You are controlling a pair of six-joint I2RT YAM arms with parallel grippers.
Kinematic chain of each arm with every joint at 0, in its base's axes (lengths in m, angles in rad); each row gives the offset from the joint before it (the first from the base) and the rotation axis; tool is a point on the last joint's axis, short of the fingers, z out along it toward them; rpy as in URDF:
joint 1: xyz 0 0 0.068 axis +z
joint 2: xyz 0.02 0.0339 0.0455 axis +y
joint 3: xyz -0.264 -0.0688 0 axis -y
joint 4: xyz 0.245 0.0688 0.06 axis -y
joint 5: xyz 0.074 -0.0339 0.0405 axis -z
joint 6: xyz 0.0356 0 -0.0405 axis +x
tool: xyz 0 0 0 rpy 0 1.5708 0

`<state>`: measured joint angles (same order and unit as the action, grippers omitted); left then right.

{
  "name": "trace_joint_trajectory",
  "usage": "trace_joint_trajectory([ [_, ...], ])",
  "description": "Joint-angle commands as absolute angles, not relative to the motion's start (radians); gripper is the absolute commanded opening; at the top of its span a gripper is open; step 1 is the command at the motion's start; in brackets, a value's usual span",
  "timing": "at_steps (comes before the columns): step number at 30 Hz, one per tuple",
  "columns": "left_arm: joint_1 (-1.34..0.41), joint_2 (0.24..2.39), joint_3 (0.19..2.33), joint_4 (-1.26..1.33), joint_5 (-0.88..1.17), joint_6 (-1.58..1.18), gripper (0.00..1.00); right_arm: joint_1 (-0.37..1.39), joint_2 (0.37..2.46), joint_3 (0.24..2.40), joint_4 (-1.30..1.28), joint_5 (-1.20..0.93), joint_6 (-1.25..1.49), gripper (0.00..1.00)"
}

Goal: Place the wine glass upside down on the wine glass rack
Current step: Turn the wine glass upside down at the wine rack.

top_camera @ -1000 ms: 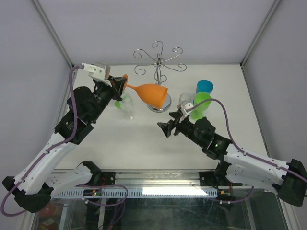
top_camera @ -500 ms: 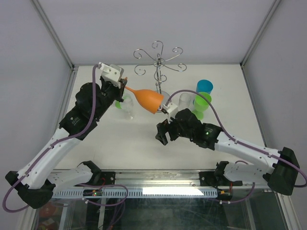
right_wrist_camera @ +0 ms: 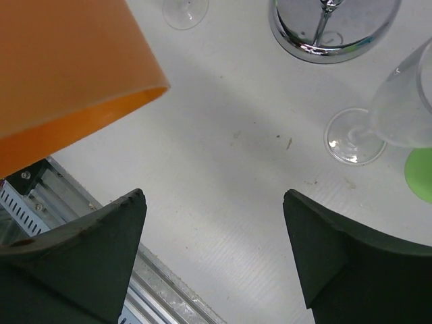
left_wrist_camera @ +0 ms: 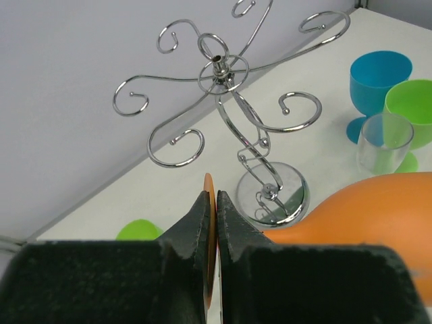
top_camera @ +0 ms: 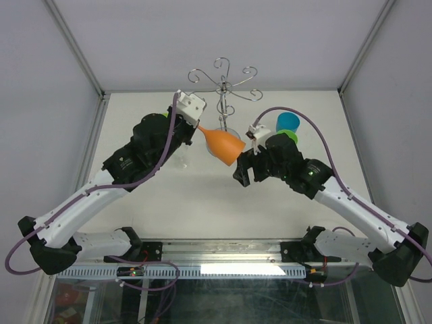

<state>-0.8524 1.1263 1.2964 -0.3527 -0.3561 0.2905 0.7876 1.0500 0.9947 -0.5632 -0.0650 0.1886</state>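
Observation:
My left gripper (top_camera: 197,127) is shut on the flat foot (left_wrist_camera: 209,192) of an orange wine glass (top_camera: 227,144). It holds the glass in the air, tilted, with the bowl (left_wrist_camera: 378,216) pointing right and down. The chrome wine glass rack (top_camera: 223,79) stands just behind it. Its scroll arms (left_wrist_camera: 219,67) and domed base (left_wrist_camera: 273,196) show in the left wrist view. My right gripper (top_camera: 244,172) is open and empty, just right of and below the bowl's rim (right_wrist_camera: 61,74). It hangs above bare table, touching nothing.
A blue glass (top_camera: 287,122), a green glass (left_wrist_camera: 412,108) and a clear glass (right_wrist_camera: 405,101) stand right of the rack base (right_wrist_camera: 331,27). Another clear glass (top_camera: 181,160) and a green one (left_wrist_camera: 138,231) stand left of it, under my left arm. Walls close in the back and sides.
My left arm has carried the orange glass right, close in front of the rack post. My right gripper has moved right and up, and now sits beside the bowl's rim.

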Motion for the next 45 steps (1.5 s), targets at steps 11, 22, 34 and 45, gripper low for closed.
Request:
trace_joint_trajectory([
  [11,-1.058,1.209,1.341,-0.279,-0.437,0.497,0.00,0.761,0.949,1.157,-0.382,-0.105,0.219,0.68],
  [22,-1.064,1.148,1.305,-0.199,-0.544,0.511,0.00,0.761,0.903,1.041,-0.450,-0.171,0.110,0.74],
  [34,-1.065,1.093,1.272,-0.199,-0.598,0.573,0.00,0.761,0.719,1.010,-0.536,-0.143,0.018,0.81],
  [45,-1.067,1.110,1.283,-0.275,-0.346,0.578,0.00,0.761,0.918,1.275,-0.575,-0.277,0.120,0.67],
])
